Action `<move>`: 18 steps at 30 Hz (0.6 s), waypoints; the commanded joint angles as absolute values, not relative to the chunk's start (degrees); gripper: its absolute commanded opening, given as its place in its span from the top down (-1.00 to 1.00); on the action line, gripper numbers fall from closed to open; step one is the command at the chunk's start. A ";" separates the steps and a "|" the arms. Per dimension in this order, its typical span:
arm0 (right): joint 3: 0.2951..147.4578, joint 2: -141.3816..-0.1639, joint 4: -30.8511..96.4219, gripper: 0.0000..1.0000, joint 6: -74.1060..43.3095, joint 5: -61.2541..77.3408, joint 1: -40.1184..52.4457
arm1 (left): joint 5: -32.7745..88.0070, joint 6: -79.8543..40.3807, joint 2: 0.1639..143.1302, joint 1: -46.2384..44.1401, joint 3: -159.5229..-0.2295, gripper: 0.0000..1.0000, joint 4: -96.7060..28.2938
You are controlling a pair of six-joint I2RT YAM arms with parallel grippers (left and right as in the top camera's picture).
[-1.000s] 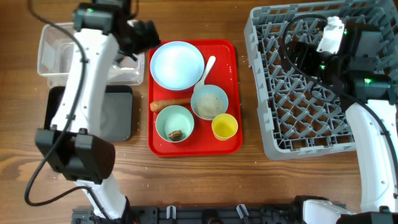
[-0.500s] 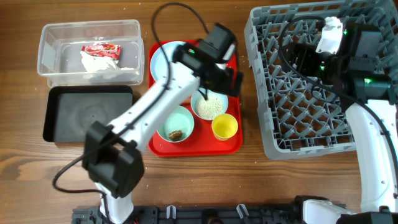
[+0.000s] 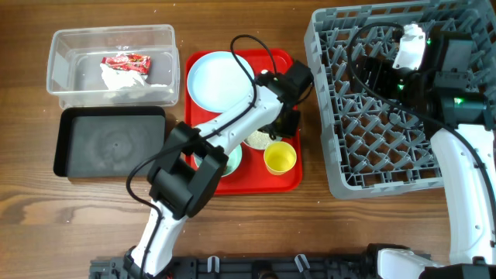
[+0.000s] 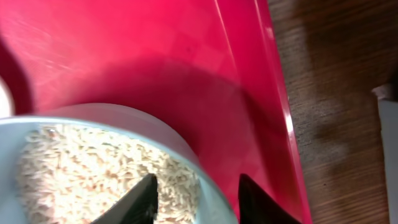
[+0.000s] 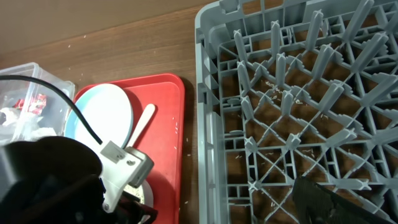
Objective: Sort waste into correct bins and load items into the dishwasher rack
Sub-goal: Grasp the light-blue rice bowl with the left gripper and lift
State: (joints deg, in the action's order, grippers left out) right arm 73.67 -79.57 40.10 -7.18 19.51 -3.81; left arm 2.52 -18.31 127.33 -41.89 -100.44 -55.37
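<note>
My left gripper [image 4: 198, 180] is down at the white bowl [image 4: 180, 134], jaws drawn in across its right rim. One finger stands in the white rice grains [image 4: 81, 168], the other outside over the red tray [image 4: 155, 56]. From overhead the left arm crosses the tray and covers much of the white bowl [image 3: 258, 141] and the pale green bowl [image 3: 231, 160]. The pale blue plate [image 3: 219, 79] and yellow cup [image 3: 280, 157] lie uncovered. The white spoon [image 5: 142, 124] shows in the right wrist view. My right gripper [image 3: 377, 71] hangs open over the dishwasher rack [image 3: 372, 155].
The clear tub [image 3: 58, 70] at the back left holds the red wrapper [image 3: 126, 61] and the crumpled napkin [image 3: 120, 77]. The black tray [image 3: 108, 143] lies in front of it. Stray rice grains dot the rack's floor [image 5: 280, 93].
My left arm has swung from the clear tub across to the red tray's right side, and its jaws have narrowed onto the white bowl's rim. The right arm has not moved.
</note>
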 commanded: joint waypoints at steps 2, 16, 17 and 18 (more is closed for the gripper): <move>74.87 -80.05 40.51 -0.99 -6.00 20.43 -3.60 | -1.19 -20.43 129.69 -43.29 -100.33 0.56 -55.24; 74.87 -80.05 40.18 -0.99 -6.15 19.38 -3.60 | -5.45 -28.80 123.87 -39.05 -108.14 0.92 -63.40; 74.87 -80.05 39.66 -0.99 -6.17 19.40 -3.60 | -4.47 -29.82 122.21 -37.45 -108.90 0.92 -64.79; 74.87 -80.05 39.29 -0.99 -6.17 19.40 -3.60 | -3.42 -30.76 120.49 -36.03 -109.40 0.92 -65.73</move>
State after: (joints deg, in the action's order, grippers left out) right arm 73.67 -79.57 40.27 -7.18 19.49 -3.81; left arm -4.38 -26.33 127.20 -39.66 -106.30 -63.81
